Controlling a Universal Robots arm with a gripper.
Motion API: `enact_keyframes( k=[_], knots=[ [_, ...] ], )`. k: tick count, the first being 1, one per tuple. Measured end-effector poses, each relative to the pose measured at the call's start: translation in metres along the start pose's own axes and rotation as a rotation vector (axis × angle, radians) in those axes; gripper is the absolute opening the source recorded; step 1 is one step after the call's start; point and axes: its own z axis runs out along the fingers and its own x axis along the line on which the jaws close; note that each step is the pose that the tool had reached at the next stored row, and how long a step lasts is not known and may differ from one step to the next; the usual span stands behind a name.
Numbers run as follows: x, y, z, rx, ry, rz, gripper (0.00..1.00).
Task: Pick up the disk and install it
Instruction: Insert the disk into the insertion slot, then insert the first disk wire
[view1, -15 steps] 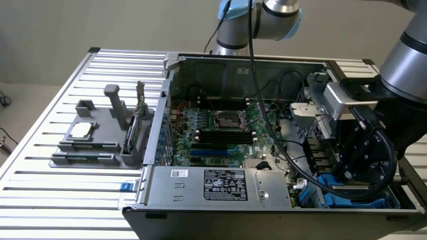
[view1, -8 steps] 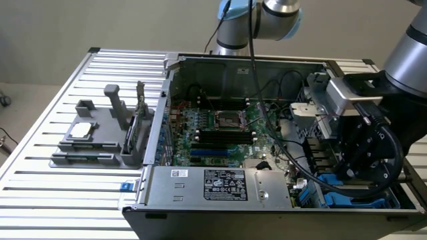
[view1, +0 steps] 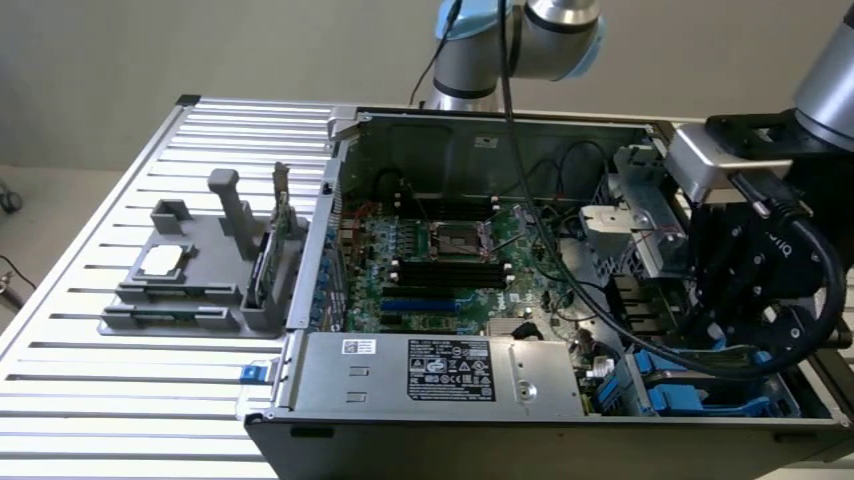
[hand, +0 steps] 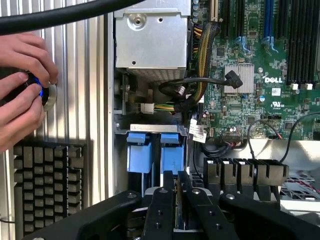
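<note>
On the exterior view's left, a grey holder (view1: 200, 270) on the slatted bench (view1: 80, 400) stands spare parts upright, handy for grasping. The computer case (view1: 534, 450) lies open-sided, so the arm can reach in from above. Over at the right, the end effector (hand: 177, 175) hangs low by the blue carriers (hand: 150, 150) in the drive bay. Its fingers (hand: 161, 210) are drawn close on a thin grey strip, the disk (hand: 177, 205) held edge-on, I reckon, to slide in.
</note>
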Motion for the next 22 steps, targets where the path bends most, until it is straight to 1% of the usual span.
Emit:
enact_keyframes(
  k=[3, 4, 10, 12, 22],
  knots=[
    [0.001, -0.0012, -0.0131, 0.0000, 0.0000, 0.000, 0.18],
    [0.001, -0.0017, -0.0148, -0.0005, 0.0001, 0.000, 0.18],
    [0.001, -0.0019, -0.0153, -0.0009, -0.0002, 0.000, 0.18],
    [0.002, -0.0017, -0.0314, -0.0009, -0.0001, 0.000, 0.18],
    [0.002, -0.0052, -0.0316, -0.0009, 0.0001, 0.000, 0.18]
  ],
)
